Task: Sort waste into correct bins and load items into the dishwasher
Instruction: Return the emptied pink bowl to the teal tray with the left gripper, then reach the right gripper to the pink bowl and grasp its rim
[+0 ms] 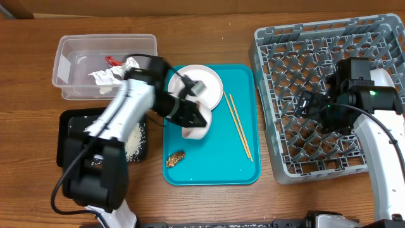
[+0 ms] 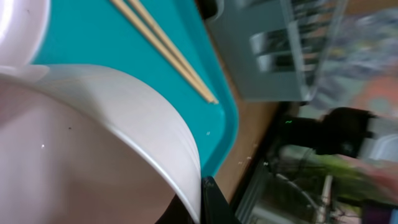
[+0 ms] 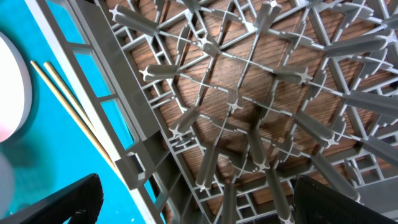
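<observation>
My left gripper (image 1: 193, 118) is shut on the rim of a small white bowl (image 1: 196, 130) over the teal tray (image 1: 215, 164). In the left wrist view the bowl (image 2: 124, 130) fills the lower left of the frame, and a black finger (image 2: 214, 205) presses its rim. The white plate (image 1: 205, 82) lies at the tray's back, the chopsticks (image 1: 239, 125) on its right side, and a brown food lump (image 1: 175, 158) at its front. My right gripper (image 1: 310, 104) hangs open over the grey dish rack (image 1: 316, 38), its fingers (image 3: 56, 202) wide apart above the pegs (image 3: 249, 112).
The clear tub (image 1: 69, 47) at the back left holds a crumpled napkin (image 1: 107, 75) and a red wrapper (image 1: 112, 61). In front of it, the black tray (image 1: 66, 126) holds white rice (image 1: 134, 142). The tray and the rack stand close together.
</observation>
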{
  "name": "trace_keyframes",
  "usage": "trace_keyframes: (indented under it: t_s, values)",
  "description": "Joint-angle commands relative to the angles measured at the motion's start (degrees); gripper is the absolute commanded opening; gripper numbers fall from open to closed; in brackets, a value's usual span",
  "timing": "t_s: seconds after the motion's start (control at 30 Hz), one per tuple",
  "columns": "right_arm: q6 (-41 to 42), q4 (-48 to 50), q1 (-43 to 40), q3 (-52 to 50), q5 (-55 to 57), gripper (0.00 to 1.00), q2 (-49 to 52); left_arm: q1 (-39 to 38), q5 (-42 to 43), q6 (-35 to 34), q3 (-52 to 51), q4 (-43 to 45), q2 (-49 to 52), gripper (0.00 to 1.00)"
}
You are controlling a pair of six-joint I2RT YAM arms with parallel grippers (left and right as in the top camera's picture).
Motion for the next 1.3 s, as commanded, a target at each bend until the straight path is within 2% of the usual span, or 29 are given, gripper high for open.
trace_keyframes:
  t_s: [0.0,0.1,0.27,0.33,0.47,0.57,0.67,0.8,0.93,1.03,1.27]
  values:
    - [0.0,0.2,0.0,0.8,0.1,1.0,-0.3,-7.1,-15.3,-11.1,1.0,1.9,-0.4,0.04]
    - [0.0,0.2,0.0,0.8,0.1,1.0,-0.3,-13.6,-23.6,-15.0,1.0,3.9,-0.4,0.04]
    - [0.0,0.2,0.0,0.8,0.1,1.0,-0.3,-22.0,-31.8,-17.9,1.0,7.6,-0.4,0.04]
    - [0.0,0.2,0.0,0.8,0.1,1.0,-0.3,-23.8,-35.2,-20.2,1.0,9.2,-0.4,0.04]
    - [0.0,0.2,0.0,0.8,0.1,1.0,-0.3,-24.4,-36.8,-22.3,1.0,10.8,-0.4,0.05]
    - [0.0,0.1,0.0,0.8,0.1,1.0,-0.3,-23.5,-36.8,-22.6,1.3,10.9,-0.4,0.12]
    - [0.0,0.1,0.0,0.8,0.1,1.0,-0.3,-22.3,-36.7,-24.4,3.1,8.3,-0.4,0.24]
    - [0.0,0.2,0.0,0.8,0.1,1.0,-0.3,-20.6,-36.5,-24.9,6.7,4.5,-1.7,0.27]
    - [0.1,0.2,0.0,0.8,0.0,1.0,-0.3,-17.8,-37.0,-26.0,8.4,4.3,-6.4,0.33]
    - [0.0,0.7,0.0,0.8,-1.7,1.0,-0.3,-14.2,-37.0,-27.0,8.4,3.7,-11.0,0.41]
    - [-1.7,3.5,5.1,2.3,-7.5,0.99,-0.3,-3.8,-37.0,-27.4,8.4,-3.9,-18.0,0.45]
